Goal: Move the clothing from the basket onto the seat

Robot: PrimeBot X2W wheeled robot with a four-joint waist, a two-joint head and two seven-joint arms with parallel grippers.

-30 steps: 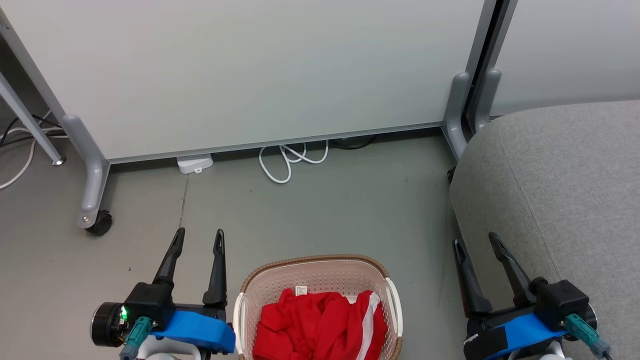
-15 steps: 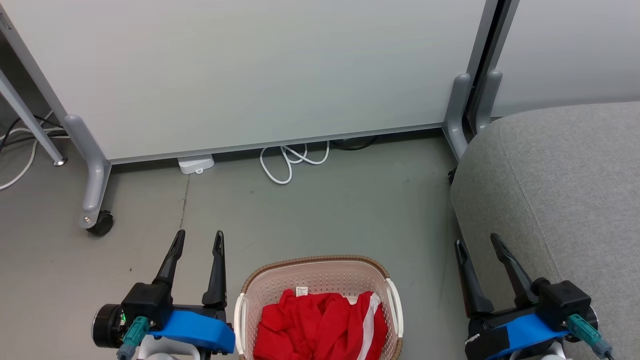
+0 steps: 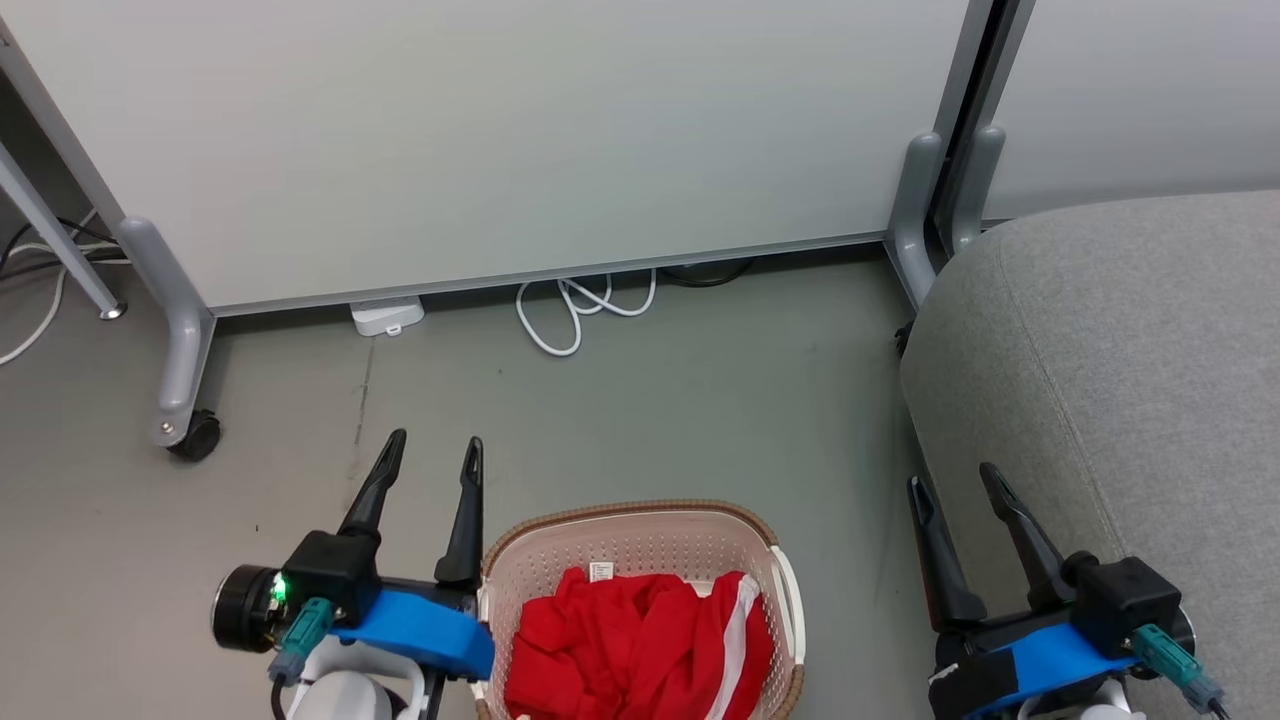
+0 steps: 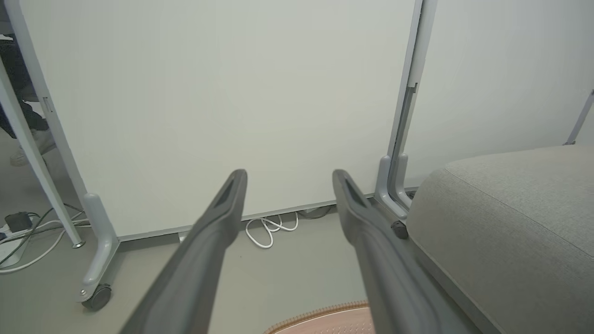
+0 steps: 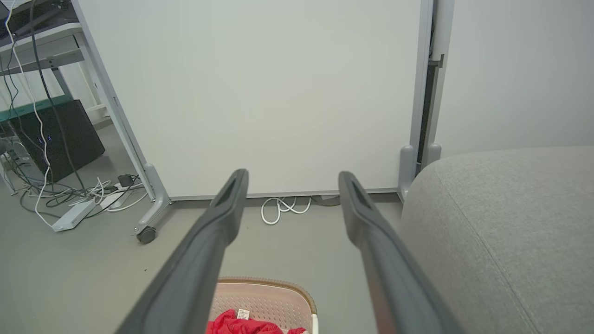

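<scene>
Ahead of me: white partition panel (image 3: 500, 130) on a grey frame, second panel (image 3: 1140, 90) to its right, grey feet (image 3: 912, 215) where the two meet. Left foot (image 3: 180, 330) ends in a black caster (image 3: 197, 437). Floor (image 3: 700, 420) is flat grey-green, with a faint crack line (image 3: 362, 400). White cable loop (image 3: 570, 315) and small white box (image 3: 386, 315) lie at the panel's bottom edge. Further to my left: slanted table leg (image 3: 55, 240), black case (image 5: 60, 134) under a desk (image 5: 51, 31), power strip (image 5: 74, 215), cable tangle (image 5: 69, 195). Light is even, shadows soft.

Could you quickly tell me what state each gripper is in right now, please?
Left gripper: open, holding nothing, beside the basket.
Right gripper: open, holding nothing, by the seat.
</scene>
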